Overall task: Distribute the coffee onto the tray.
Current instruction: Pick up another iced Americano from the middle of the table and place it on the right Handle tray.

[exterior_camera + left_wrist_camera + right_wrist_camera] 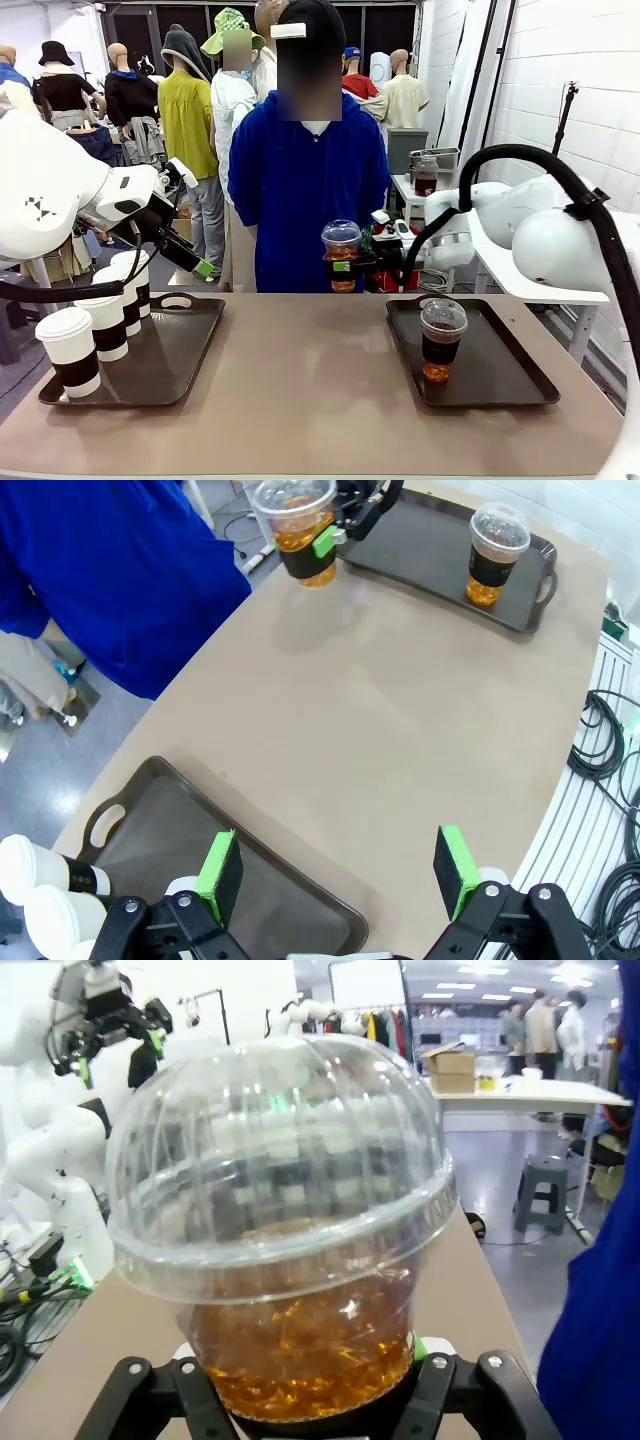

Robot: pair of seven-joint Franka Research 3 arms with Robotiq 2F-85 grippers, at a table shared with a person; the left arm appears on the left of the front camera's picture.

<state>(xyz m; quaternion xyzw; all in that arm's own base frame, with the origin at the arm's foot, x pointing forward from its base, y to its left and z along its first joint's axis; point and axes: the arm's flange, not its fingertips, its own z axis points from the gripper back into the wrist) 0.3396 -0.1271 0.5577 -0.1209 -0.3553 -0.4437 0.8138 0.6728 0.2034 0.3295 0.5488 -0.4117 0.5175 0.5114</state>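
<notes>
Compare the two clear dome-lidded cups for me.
The held cup hangs in the air, clamped by the right gripper; the tray cup stands on the right tray, ungripped. The held cup is nearer the person. Both have clear domes, amber drink and dark sleeves.

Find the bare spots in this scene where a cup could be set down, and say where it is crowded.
Free: the tabletop between the two trays, and the right tray around its single clear cup. The left tray is bare toward the middle; its outer edge is crowded with white cups.
</notes>
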